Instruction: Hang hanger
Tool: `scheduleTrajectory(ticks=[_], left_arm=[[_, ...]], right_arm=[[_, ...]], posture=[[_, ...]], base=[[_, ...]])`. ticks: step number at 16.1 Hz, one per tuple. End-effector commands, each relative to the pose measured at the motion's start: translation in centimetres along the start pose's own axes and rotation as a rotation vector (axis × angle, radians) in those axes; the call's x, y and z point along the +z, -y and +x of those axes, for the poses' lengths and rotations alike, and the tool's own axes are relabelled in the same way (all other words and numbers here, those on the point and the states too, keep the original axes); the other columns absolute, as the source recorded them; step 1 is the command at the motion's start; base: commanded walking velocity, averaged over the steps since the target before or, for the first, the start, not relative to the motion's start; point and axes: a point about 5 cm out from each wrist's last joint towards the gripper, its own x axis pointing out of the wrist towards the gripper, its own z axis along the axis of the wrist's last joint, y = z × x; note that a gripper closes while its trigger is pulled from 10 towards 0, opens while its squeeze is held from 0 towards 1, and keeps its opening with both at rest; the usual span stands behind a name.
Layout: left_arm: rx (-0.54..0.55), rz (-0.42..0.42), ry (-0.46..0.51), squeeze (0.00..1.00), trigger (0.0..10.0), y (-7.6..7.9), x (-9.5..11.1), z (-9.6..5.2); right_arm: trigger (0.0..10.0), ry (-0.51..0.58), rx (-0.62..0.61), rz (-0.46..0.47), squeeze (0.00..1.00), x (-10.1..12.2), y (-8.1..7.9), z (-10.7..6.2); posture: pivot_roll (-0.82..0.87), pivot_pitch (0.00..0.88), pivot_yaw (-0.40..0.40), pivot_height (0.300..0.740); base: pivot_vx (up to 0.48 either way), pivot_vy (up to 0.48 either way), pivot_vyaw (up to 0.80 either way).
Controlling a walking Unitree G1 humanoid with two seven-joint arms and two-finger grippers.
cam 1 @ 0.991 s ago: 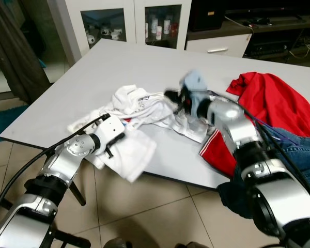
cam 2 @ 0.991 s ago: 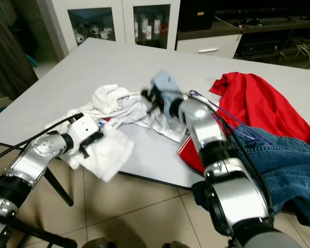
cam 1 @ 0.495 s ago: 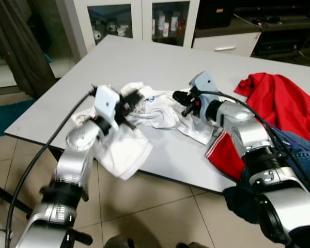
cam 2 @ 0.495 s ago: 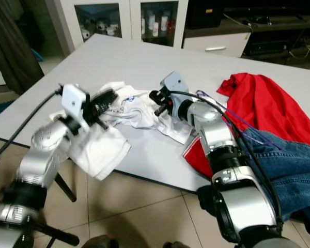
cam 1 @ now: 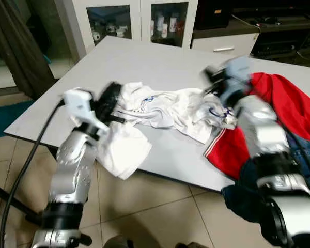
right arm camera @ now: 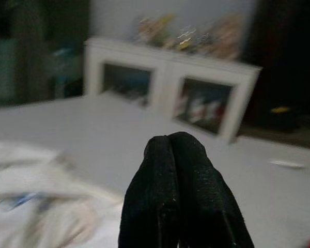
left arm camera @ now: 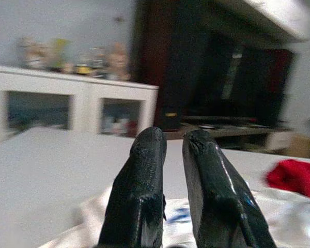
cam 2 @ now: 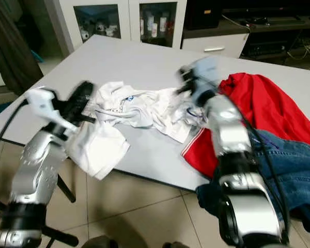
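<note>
A crumpled white shirt point(cam 1: 165, 106) lies on the grey table point(cam 1: 144, 57), one end hanging over the near edge. A small bluish loop point(cam 1: 215, 111) sits at the shirt's right end, too blurred to identify. My left gripper point(cam 1: 113, 92) is raised over the shirt's left end. In the left wrist view its fingers point(left arm camera: 144, 170) stand nearly together with nothing between them. My right gripper point(cam 1: 211, 71), blurred by motion, is lifted above the shirt's right end, beside the red garment point(cam 1: 279, 101). Its fingers point(right arm camera: 170, 170) are pressed together, holding nothing.
Blue jeans point(cam 1: 302, 155) lie over the table's right front corner, under my right arm. A white glass-door cabinet point(cam 1: 139, 20) stands behind the table, with dark shelving point(cam 1: 279, 31) to its right. A dark curtain point(cam 1: 15, 46) hangs at the left. Beige tiled floor point(cam 1: 160, 212) lies in front.
My left gripper has risen nearly straight up over the shirt. My right gripper has risen a little and swung right, towards the red garment.
</note>
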Motion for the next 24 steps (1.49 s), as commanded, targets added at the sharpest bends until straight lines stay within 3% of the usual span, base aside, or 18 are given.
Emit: scheduleTrajectory(ticks=[1, 6, 10, 14, 20, 22, 24], left_arm=[[0.037, 0.039, 0.033, 0.0, 10.0, -0.4, 0.9, -0.2], [-0.005, 0.115, -0.052, 0.0, 10.0, 0.5, -0.1, -0.8], [-0.039, 0.157, -0.086, 0.0, 10.0, 0.8, -0.3, -0.8], [-0.03, 0.166, -0.09, 0.0, 10.0, 0.4, -0.2, -0.8], [-0.044, 0.178, -0.097, 0.0, 10.0, 0.8, -0.3, -0.6], [-0.059, 0.207, -0.119, 0.0, 10.0, 0.5, -0.3, -1.2], [-0.145, 0.282, -0.173, 0.0, 10.0, 0.4, -0.4, -2.2]], right_arm=[[10.0, 0.021, -0.068, 0.018, 0.0, 0.0, 0.8, -0.7], [10.0, 0.019, -0.14, -0.023, 0.0, -0.8, 1.1, -2.0], [10.0, 0.038, 0.008, -0.071, 0.0, -1.2, -0.7, -4.0], [10.0, 0.033, -0.034, -0.059, 0.0, -1.1, -0.1, -4.1], [10.0, 0.053, -0.004, -0.064, 0.0, -0.3, -0.8, -3.6], [10.0, 0.043, 0.06, -0.087, 0.0, -0.3, -0.9, -3.6], [10.0, 0.024, 0.293, -0.156, 0.0, 0.0, -1.7, -4.1]], posture=[[0.03, 0.0, -0.015, 0.74], [0.01, 0.0, -0.011, 0.74], [0.01, 0.0, -0.003, 0.74], [0.01, 0.0, 0.003, 0.74], [0.02, 0.0, -0.002, 0.74], [0.02, 0.0, -0.005, 0.74], [0.03, 0.0, -0.011, 0.74]], base=[[0.0, 0.0, 0.0], [0.0, -0.279, 0.0], [0.0, -0.456, 0.0], [0.0, -0.449, 0.0], [0.0, 0.0, 0.0], [0.0, 0.0, 0.0], [0.0, 0.0, 0.0]])
